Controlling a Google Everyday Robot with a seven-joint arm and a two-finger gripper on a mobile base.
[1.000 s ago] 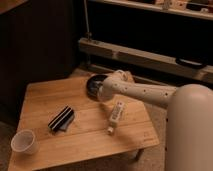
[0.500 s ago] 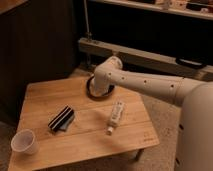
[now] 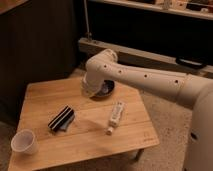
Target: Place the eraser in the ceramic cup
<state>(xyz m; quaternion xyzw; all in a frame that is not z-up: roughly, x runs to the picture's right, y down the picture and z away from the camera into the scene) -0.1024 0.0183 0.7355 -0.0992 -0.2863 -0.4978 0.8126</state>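
The eraser (image 3: 60, 117), a black oblong block with pale lengthwise stripes, lies on the left half of the wooden table (image 3: 90, 145). It rests partly on a flat blue-grey rectangle (image 3: 69, 125). The ceramic cup (image 3: 24, 142), small, whitish and without a handle, stands upright at the front left corner, apart from the eraser. My gripper (image 3: 89, 91) hangs at the end of the white arm (image 3: 145, 80) over the back middle of the table. It is to the right of and behind the eraser, with nothing seen in it.
A dark round bowl (image 3: 105, 90) sits at the table's back, partly hidden by the arm. A white remote-like bar (image 3: 115, 116) lies right of centre. Dark cabinets and a shelf rail stand behind. The floor drops away at the right edge.
The arm has risen and shifted a little to the left, from close by the bowl. The objects on the table have not moved.
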